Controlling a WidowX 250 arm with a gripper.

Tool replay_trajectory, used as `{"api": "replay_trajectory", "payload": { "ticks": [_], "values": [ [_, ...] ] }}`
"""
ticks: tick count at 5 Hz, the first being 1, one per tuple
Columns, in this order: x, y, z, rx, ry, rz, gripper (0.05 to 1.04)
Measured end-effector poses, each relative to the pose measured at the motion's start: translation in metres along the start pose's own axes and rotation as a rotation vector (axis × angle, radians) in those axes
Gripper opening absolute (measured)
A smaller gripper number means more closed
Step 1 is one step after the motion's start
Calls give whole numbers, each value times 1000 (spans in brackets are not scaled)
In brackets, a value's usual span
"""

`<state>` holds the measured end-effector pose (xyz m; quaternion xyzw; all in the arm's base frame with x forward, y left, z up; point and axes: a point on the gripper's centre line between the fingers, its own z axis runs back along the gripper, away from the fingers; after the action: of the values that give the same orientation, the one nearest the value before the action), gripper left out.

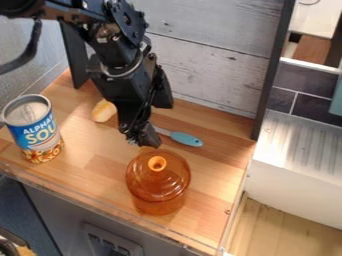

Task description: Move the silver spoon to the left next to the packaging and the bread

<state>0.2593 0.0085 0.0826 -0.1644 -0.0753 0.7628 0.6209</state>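
wooden counter [215, 172] beneath a grey plank wall [214, 65], dark tiles [277, 100] at right, black gripper [143, 137] hung above, couldn't tell its grip

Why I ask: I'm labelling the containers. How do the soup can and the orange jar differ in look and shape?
The soup can is opaque, with a mostly blue printed label; the orange jar is see-through and shows no label.
The soup can has a flat silver top inside a rim, while the orange jar has a domed top with a knob.
Both stand upright on the wooden counter.
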Motion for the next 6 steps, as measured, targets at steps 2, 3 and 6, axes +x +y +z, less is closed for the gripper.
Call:
{"api": "replay_trajectory", "payload": {
  "ticks": [2, 3, 6],
  "values": [
    [8, -11, -7, 44, -78, -52, 1001],
    [13, -27, -15, 57, -99, -90, 1001],
    [29, -54, -65, 96, -185, 6, 1001]
  ]
}}
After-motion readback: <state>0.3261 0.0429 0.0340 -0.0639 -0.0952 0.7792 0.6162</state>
